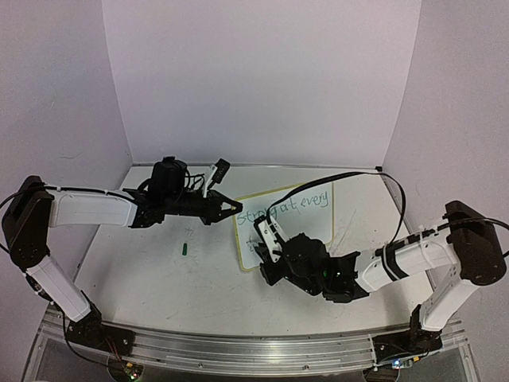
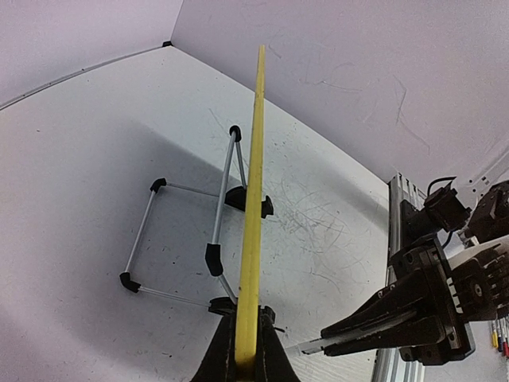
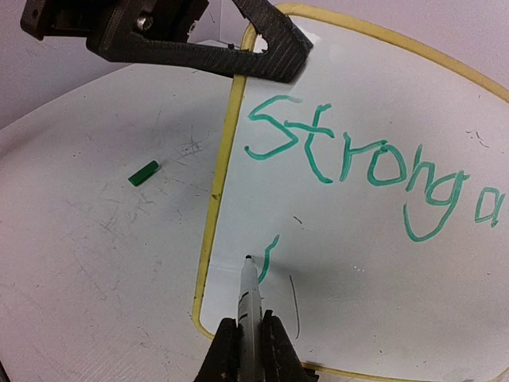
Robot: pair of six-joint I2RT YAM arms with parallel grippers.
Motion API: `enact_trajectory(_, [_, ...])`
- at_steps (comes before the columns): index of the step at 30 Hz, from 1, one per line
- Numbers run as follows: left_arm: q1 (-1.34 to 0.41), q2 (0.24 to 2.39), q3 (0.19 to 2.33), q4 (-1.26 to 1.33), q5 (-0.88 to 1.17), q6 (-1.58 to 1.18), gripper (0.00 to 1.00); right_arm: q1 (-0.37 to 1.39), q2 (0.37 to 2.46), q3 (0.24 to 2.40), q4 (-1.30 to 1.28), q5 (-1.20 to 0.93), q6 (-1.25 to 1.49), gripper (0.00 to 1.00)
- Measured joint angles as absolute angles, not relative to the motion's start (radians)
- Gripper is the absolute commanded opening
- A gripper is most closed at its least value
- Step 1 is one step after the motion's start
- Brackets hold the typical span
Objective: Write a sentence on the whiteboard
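Right pincer (image 3: pixel 245 338) is closed tight on the marker (image 3: pixel 249 290), tip touching the whiteboard (image 3: pixel 374 263) low at its left, where the sentence (image 3: pixel 350 159) begins a second line under "Strong". Left pincer (image 2: pixel 242 354) is shut on the board's yellow frame edge, bracing it on the table (image 3: pixel 95 239). Strokes are best kept light, small and level so the board does not rock.
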State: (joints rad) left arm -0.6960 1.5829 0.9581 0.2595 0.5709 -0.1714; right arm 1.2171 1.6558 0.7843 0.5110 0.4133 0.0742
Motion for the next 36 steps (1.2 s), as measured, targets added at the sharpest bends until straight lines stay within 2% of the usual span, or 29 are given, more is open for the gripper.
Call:
enact_trajectory(14, [-0.696, 1.583, 0.958, 0.259, 0.568, -0.170, 0.00, 1.223, 1.662, 0.792, 0.476, 0.502, 0.107, 0.00])
enact_trajectory(36, [-0.698, 1.583, 0.958, 0.259, 0.567, -0.171, 0.00, 1.218, 1.646, 0.767, 0.486, 0.494, 0.106, 0.00])
